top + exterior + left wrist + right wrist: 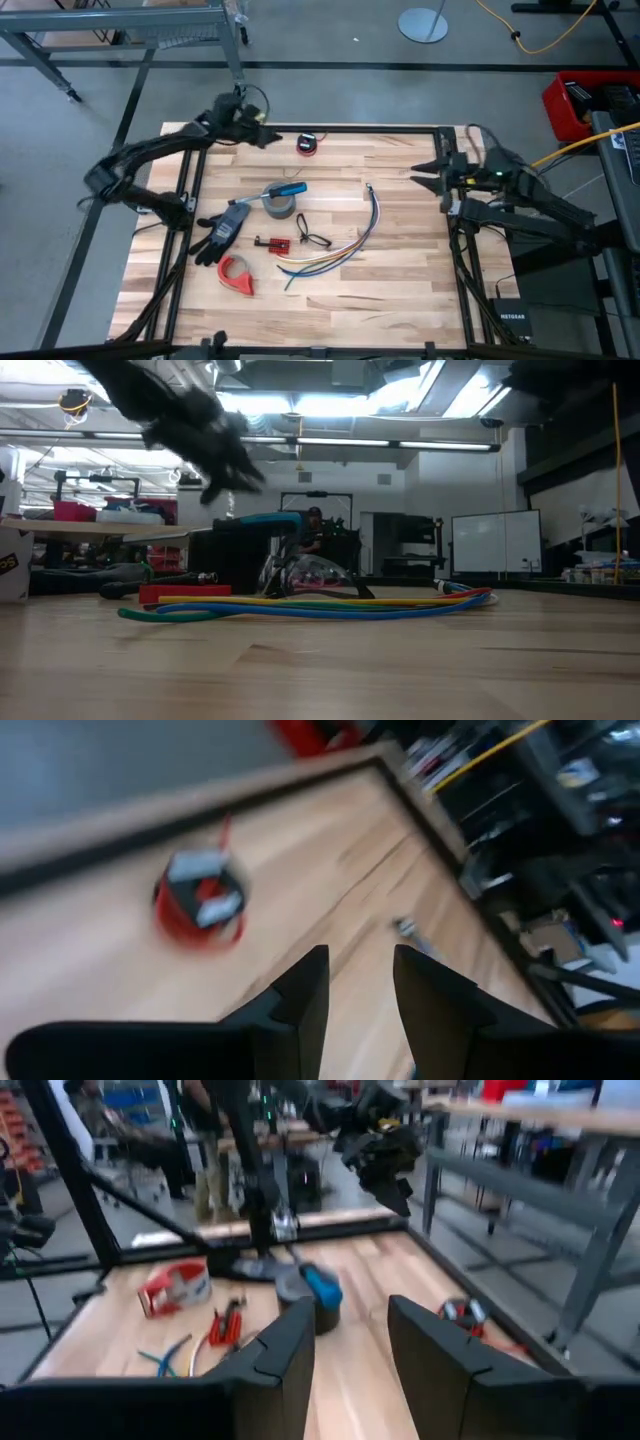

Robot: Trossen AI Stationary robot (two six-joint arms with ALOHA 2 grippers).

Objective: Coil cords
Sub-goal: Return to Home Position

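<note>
- The red wire (307,144) lies as a small tight coil on the bench (400,300). It sits close to the edge that runs along the top of the high view, about midway along that edge and apart from everything else.
- In the left wrist view a small dark-and-pale piece lies across the top of the coil. Whether that is the wire's end piece is too blurred to tell.
- The left gripper (360,955) hangs in the air above the bench's far left corner, just beside the coil and not touching it. Its fingers stand a narrow gap apart and hold nothing.
- The right gripper (350,1305) waits over the right edge of the bench, well apart from the coil. It is likewise parted and empty.
- My judgement is that the winding is done: only a short red end sticks out from the coil onto the wood, and neither gripper grips the wire.
- What seems left is only for the arms to settle at rest. The left one sits high and off to the side, which fits that.
- The multicoloured wire bundle (335,255) sprawls uncoiled near the middle, with a pair of thin black-framed glasses beside it. Neither belongs to this job.
- A tape roll (280,206) with a blue-handled screwdriver (290,188) on it, a black glove (222,232) and a red tape dispenser (237,275) lie toward the left half.
</note>
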